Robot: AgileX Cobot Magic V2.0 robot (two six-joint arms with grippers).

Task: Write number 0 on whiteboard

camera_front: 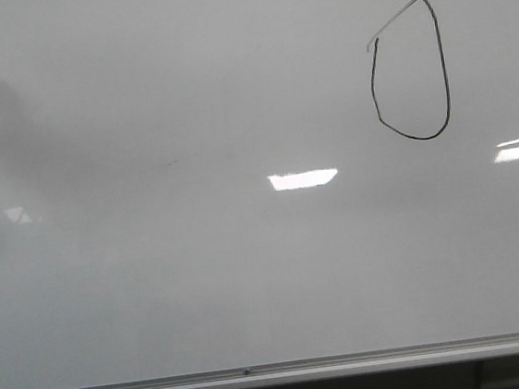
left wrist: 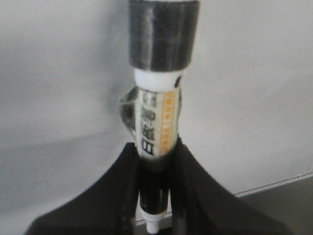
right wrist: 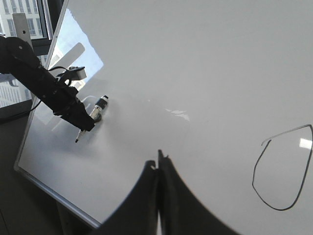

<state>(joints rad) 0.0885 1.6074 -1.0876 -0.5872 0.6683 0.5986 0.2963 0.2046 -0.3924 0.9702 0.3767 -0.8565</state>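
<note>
Whiteboard (camera_front: pixel 201 256) carries the number 0 (camera_front: pixel 409 72) upper right; we judge writing finished. Left gripper (left wrist: pixel 155 161) grasps marker (left wrist: pixel 157 122), lifted clear; right gripper (right wrist: pixel 159 169) clenched, empty.

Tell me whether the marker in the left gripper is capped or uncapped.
Uncapped, it appears: in the left wrist view the marker, clamped between the left gripper's fingers, carries a dark cap on its far end; the tip is exposed.
</note>
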